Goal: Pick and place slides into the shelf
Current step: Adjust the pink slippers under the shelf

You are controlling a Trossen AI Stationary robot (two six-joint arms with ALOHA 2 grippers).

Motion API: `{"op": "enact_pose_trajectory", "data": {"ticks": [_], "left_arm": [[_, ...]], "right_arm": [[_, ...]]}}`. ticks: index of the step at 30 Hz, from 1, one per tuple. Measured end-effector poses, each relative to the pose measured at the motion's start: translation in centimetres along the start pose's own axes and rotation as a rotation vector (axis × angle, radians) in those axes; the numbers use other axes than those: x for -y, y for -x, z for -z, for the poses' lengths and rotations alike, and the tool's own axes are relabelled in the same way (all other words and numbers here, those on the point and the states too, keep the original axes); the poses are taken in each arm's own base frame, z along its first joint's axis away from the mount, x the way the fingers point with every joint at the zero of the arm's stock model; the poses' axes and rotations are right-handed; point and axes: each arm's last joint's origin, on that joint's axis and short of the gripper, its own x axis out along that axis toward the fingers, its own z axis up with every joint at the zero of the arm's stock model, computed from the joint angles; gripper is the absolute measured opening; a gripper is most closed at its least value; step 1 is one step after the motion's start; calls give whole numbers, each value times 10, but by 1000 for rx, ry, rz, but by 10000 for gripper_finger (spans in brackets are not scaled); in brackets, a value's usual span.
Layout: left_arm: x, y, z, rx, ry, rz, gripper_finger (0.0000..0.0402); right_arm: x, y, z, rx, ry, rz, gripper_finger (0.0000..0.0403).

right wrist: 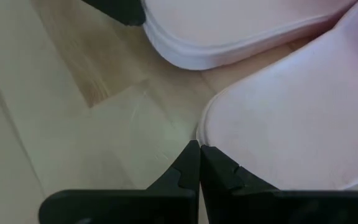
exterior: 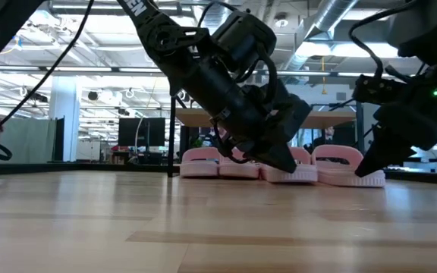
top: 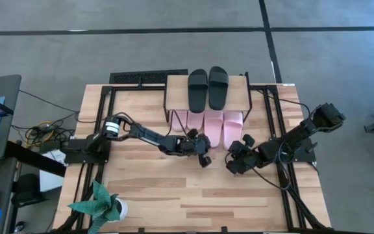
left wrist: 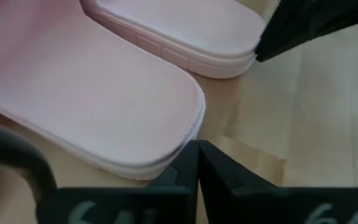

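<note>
Two black slides (top: 208, 88) lie side by side on top of the shelf (top: 177, 92) at the table's far side. Several pale pink slides (top: 206, 125) lie soles down in a row on the tabletop, toes under the shelf and heels sticking out toward the near edge. My left gripper (top: 205, 158) is shut at the heel of a middle pink slide (left wrist: 86, 93). My right gripper (top: 231, 162) is shut at the heel of the rightmost pink slide (right wrist: 291, 118). In the low view both grippers (exterior: 283, 163) (exterior: 366, 171) stand just in front of the row. My left gripper has its shut fingertips (left wrist: 188, 152) against the heel rim (left wrist: 182, 140) of the pink slide, holding nothing between them. The fingers slant down from the table's near left. The slide lies flat on the tabletop. My right gripper sets its shut fingertips (right wrist: 194, 152) against the heel rim (right wrist: 207, 127) of the neighbouring pink slide, pinching nothing. It slants down from the table's near right. That slide also lies flat on the table.
A potted plant (top: 102, 208) stands at the near left corner. A flat black object (top: 138, 79) lies at the far edge, left of the shelf. Black frame bars (top: 274, 130) run along both table sides. Bare wood (top: 193, 195) spreads toward the near edge.
</note>
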Motion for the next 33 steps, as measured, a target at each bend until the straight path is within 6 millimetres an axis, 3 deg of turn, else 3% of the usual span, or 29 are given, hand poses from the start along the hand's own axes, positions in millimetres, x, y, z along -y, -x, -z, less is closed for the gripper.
{"op": "enact_pose_trajectory", "data": {"ticks": [23, 33], "left_arm": [[-31, -10, -18, 60, -10, 3, 0], [-40, -12, -21, 69, -11, 10, 0]], "right_arm": [[24, -16, -13, -39, 17, 125, 0], [46, -24, -7, -47, -20, 94, 0]]}}
